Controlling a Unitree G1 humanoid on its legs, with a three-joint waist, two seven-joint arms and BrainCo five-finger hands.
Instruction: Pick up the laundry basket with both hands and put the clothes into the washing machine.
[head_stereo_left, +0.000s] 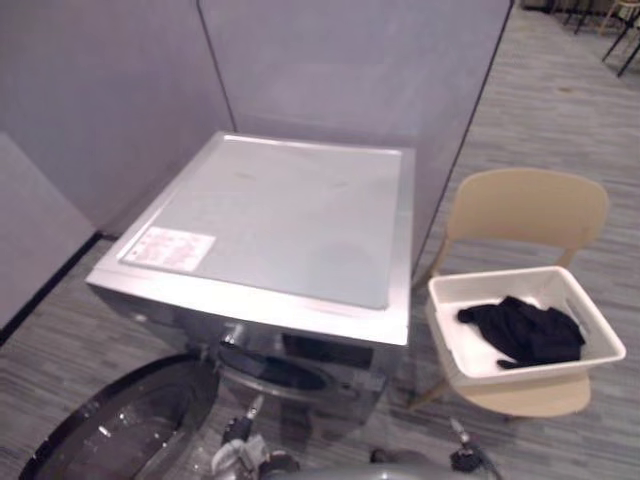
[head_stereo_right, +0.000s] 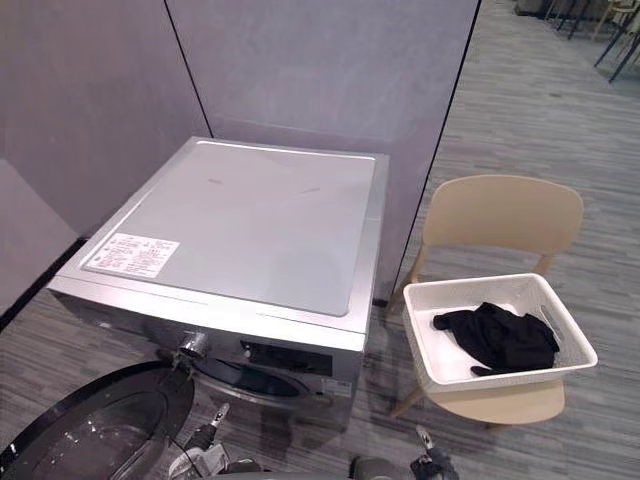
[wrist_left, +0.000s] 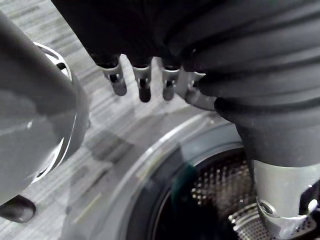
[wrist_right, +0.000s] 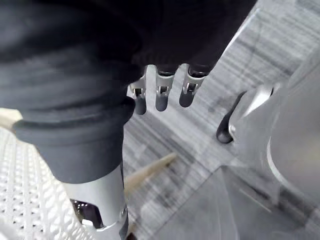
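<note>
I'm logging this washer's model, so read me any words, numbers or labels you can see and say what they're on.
White label on the washer top, near left corner: printed lines, too small to read.
Dark panel on the washer's front: nothing readable.
Basket, clothes, chair: no print seen.

Washing machine (head_stereo_left: 290, 215) of smooth silver metal with a soft sheen, its door (head_stereo_left: 120, 425) glossy dark glass; laundry basket (head_stereo_left: 530, 375) of white perforated plastic; clothes (head_stereo_left: 525, 330) matt black cloth; chair (head_stereo_left: 530, 205) smooth beige; floor (head_stereo_left: 560, 110) matt, grey-streaked
</note>
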